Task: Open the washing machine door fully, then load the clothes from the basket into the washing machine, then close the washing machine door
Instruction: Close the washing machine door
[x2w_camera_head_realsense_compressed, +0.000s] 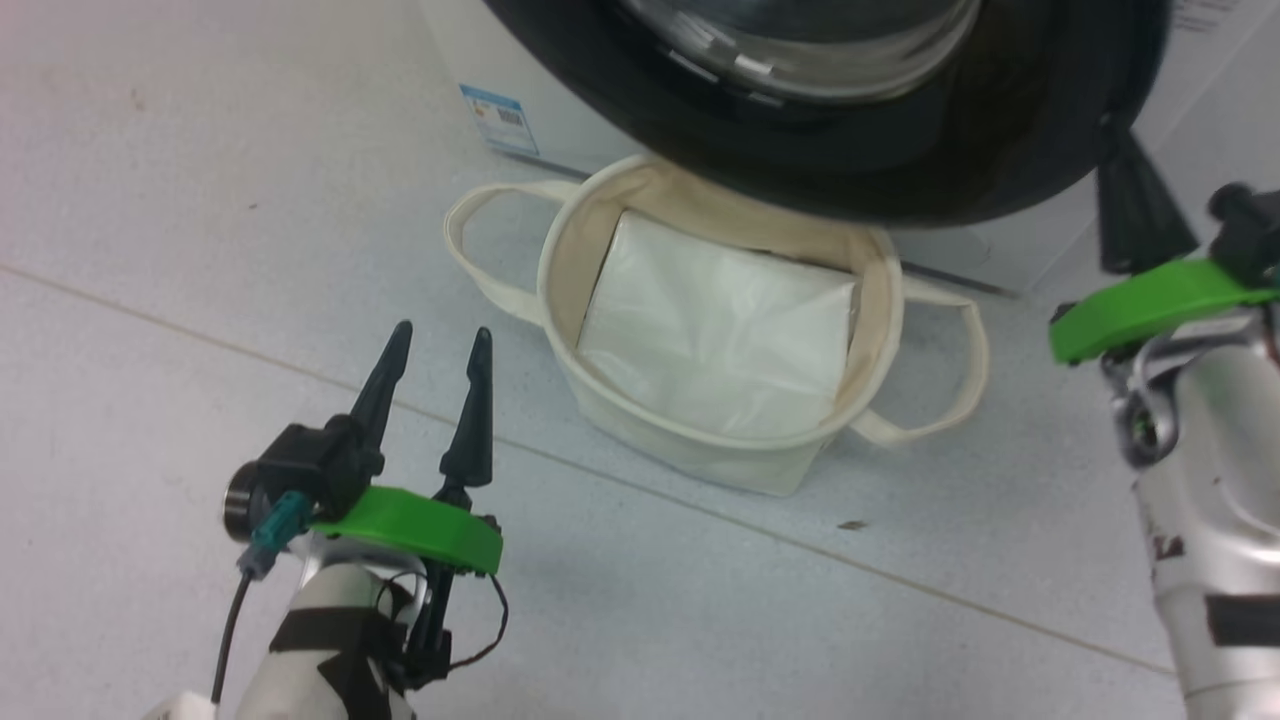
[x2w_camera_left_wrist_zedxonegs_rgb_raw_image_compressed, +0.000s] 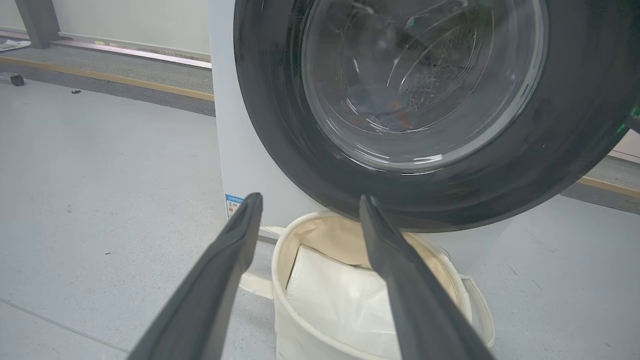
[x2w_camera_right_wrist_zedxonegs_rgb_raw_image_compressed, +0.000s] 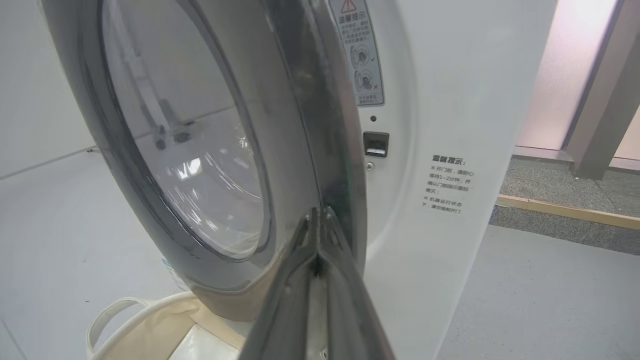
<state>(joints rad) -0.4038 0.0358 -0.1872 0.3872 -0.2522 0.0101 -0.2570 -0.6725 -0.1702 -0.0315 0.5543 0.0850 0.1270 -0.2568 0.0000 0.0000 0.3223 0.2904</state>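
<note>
The washing machine door (x2w_camera_head_realsense_compressed: 900, 170), round and glossy black, stands partly open, hanging over the basket (x2w_camera_head_realsense_compressed: 680, 450). Through its glass bowl (x2w_camera_left_wrist_zedxonegs_rgb_raw_image_compressed: 420, 75) I see clothes (x2w_camera_left_wrist_zedxonegs_rgb_raw_image_compressed: 380, 107), blue with orange spots, inside the washing machine (x2w_camera_left_wrist_zedxonegs_rgb_raw_image_compressed: 225, 125). The cream basket holds a flat white liner sheet (x2w_camera_head_realsense_compressed: 720, 330). My left gripper (x2w_camera_head_realsense_compressed: 441, 335) is open and empty, left of the basket and pointing at it (x2w_camera_left_wrist_zedxonegs_rgb_raw_image_compressed: 310, 200). My right gripper (x2w_camera_head_realsense_compressed: 1112, 140) is shut, with its tips at the door's right rim (x2w_camera_right_wrist_zedxonegs_rgb_raw_image_compressed: 317, 212). A gap separates the door (x2w_camera_right_wrist_zedxonegs_rgb_raw_image_compressed: 300, 100) from the machine front (x2w_camera_right_wrist_zedxonegs_rgb_raw_image_compressed: 450, 100).
The latch slot (x2w_camera_right_wrist_zedxonegs_rgb_raw_image_compressed: 375, 144) shows on the machine front beside the door edge. A small blue label (x2w_camera_head_realsense_compressed: 498, 118) marks the machine's lower left corner. Grey floor spreads to the left. A raised strip (x2w_camera_left_wrist_zedxonegs_rgb_raw_image_compressed: 125, 80) and a post (x2w_camera_right_wrist_zedxonegs_rgb_raw_image_compressed: 600, 100) lie behind.
</note>
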